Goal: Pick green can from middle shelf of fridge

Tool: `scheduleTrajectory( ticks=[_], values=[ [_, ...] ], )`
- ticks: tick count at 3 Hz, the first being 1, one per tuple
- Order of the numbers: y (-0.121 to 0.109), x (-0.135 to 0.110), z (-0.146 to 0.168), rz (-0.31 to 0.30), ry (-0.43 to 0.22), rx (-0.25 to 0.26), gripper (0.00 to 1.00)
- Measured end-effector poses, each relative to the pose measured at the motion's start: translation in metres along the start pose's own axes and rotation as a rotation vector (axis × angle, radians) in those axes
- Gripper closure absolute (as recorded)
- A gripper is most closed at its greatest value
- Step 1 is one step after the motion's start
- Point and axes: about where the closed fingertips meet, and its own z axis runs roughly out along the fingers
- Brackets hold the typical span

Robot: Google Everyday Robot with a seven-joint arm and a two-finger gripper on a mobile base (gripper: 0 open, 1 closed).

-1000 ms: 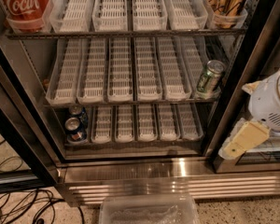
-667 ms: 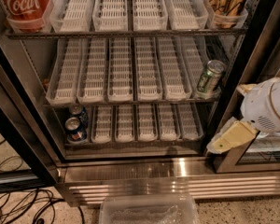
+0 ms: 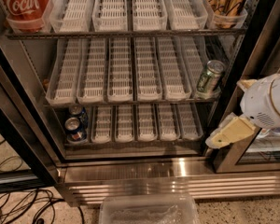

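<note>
The green can [image 3: 210, 78] stands tilted at the right end of the middle shelf [image 3: 121, 71], beside the white slotted trays, inside the open fridge [image 3: 130, 171]. Its silver lid faces up and toward me. My gripper [image 3: 225, 113] is on the white arm at the right edge of the view, outside the fridge, below and right of the can and apart from it. It is open and empty: one cream fingertip [image 3: 224, 135] points down-left, and the other [image 3: 245, 84] shows above it.
A big red Coca-Cola can [image 3: 23, 3] stands top left and an orange-brown can [image 3: 226, 1] top right. Blue cans [image 3: 77, 125] sit at the bottom shelf's left. A clear plastic bin [image 3: 149, 211] and cables [image 3: 18, 209] lie on the floor. The dark door post [image 3: 256, 45] stands right of the can.
My arm and gripper have moved left, toward the fridge opening and nearer the green can. The can and the shelves have not moved.
</note>
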Motion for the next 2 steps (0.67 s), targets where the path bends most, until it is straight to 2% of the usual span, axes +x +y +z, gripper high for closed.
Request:
scheduleTrajectory(
  ticks=[1, 2],
  values=[
    [0.003, -0.001, 0.003, 0.015, -0.05, 0.034, 0.0],
    [0.012, 0.0, 0.017, 0.061, -0.141, 0.088, 0.0]
  ],
)
